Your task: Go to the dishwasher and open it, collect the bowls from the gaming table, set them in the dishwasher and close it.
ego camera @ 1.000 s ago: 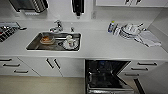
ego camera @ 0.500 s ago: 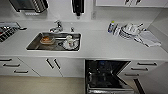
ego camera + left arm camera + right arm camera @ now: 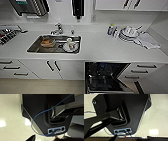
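Dishwasher open under the surface; no bowls in hand.

Head view: you face the dishwasher (image 3: 107, 76), door dropped, dark racks exposed, below the white surface (image 3: 100, 50), right of the sink (image 3: 55, 44); stacked plates (image 3: 127, 33) sit beyond. Judged: the door is heavy, stiff and hinged, so take it by its top edge. Left wrist view: robot body, blue cable (image 3: 37, 119), pale floor (image 3: 10, 119); tool state, you cannot tell. Right wrist view: the same.

The built-in under-counter dishwasher (image 3: 106, 76) stands open beneath the white counter (image 3: 100, 51), below its front edge and to the right of the sink. Its door is folded down toward the floor, baring a dark interior with racks. White cabinet fronts flank it on both sides.
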`<state>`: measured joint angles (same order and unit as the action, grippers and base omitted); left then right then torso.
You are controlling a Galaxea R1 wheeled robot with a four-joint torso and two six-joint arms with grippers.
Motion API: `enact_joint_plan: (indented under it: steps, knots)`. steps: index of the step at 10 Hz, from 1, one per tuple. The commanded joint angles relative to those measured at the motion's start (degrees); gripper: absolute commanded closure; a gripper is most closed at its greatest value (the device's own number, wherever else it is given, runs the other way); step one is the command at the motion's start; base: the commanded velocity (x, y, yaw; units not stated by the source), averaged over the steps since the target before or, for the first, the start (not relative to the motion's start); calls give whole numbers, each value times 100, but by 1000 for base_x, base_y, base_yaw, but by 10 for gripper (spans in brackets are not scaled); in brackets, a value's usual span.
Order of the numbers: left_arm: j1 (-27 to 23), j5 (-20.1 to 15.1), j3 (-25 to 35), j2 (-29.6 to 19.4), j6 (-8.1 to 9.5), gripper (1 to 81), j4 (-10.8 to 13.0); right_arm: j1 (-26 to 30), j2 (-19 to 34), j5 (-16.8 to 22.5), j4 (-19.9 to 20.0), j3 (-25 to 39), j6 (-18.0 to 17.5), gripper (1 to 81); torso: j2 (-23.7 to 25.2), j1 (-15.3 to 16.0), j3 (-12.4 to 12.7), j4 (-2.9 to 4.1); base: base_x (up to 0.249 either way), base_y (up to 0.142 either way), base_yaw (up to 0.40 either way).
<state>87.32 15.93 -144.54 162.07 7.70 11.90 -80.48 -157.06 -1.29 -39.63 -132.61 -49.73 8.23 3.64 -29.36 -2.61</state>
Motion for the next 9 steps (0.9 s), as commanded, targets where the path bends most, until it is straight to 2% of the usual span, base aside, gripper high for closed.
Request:
enact_joint_plan:
  steps: [1,9]
  knots:
    - [79,-345,-4,-61,3,10,32,1,94,323,-80,8,24,10,549,351,0,0,0,0,0]
    - [79,-354,-13,-61,-6,10,41,-122,-38,270,-62,-536,24,10,2232,1403,9,0,0,0,0]
